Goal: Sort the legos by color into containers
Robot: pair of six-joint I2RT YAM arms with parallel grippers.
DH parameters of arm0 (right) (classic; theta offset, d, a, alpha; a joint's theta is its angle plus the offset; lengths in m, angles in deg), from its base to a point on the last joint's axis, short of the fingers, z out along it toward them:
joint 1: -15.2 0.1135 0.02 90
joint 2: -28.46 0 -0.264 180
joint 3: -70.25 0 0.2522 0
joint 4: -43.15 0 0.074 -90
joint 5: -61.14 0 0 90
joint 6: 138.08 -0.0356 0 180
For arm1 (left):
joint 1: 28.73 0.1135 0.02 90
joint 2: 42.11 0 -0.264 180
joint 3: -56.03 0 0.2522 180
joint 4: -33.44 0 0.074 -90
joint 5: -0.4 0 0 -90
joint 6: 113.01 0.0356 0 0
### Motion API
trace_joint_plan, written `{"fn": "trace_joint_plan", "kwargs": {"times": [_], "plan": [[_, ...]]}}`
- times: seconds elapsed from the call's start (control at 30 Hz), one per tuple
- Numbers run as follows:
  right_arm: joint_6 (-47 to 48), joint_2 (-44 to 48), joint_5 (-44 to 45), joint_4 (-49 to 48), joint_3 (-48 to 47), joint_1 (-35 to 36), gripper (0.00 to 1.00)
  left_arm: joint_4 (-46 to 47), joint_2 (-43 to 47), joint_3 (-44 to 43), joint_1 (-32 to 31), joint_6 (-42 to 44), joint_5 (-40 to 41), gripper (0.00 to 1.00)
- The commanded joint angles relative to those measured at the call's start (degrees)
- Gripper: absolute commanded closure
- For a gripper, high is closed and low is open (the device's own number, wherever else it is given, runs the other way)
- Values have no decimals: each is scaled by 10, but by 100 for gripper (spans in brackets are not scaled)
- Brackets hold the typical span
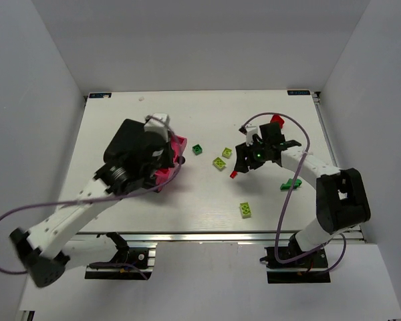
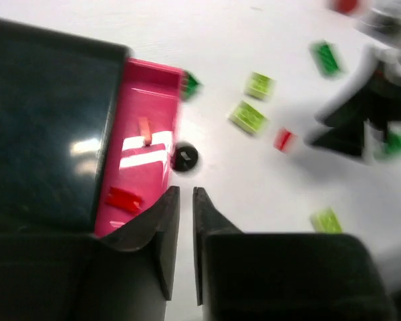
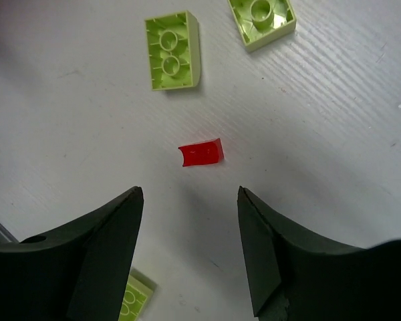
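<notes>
While left pincer (image 2: pixel 186 195) sits closed, right pincer (image 3: pixel 190 195) gapes over 1 red lego (image 3: pixel 202 152).

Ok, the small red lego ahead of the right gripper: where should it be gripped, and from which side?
Across its two short straight ends, coming down from above. The red lego lies flat and apart from the lime bricks on the table, and the open right gripper has one finger lined up with each end. Its top looks rounded, so other faces may slip.

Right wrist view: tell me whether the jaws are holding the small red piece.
No, the red piece lies on the table ahead of the right gripper, jaws open, touching neither.
</notes>
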Motion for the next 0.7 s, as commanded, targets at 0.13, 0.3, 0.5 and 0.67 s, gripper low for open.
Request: {"fn": "trace_joint_plan", "kwargs": {"times": [0.13,0.3,0.5,0.67], "plan": [[-29,-40,97,7,-20,48,30,68,252,169,-6,35,-216,20],[117,-47,-8,44,-63,56,16,38,339,208,-6,28,-224,13],[571,25,-118,153,-36,52,30,8,381,232,-6,25,-215,12],[895,12,-46,186,2,57,26,4,408,246,-11,16,-216,12]]}}
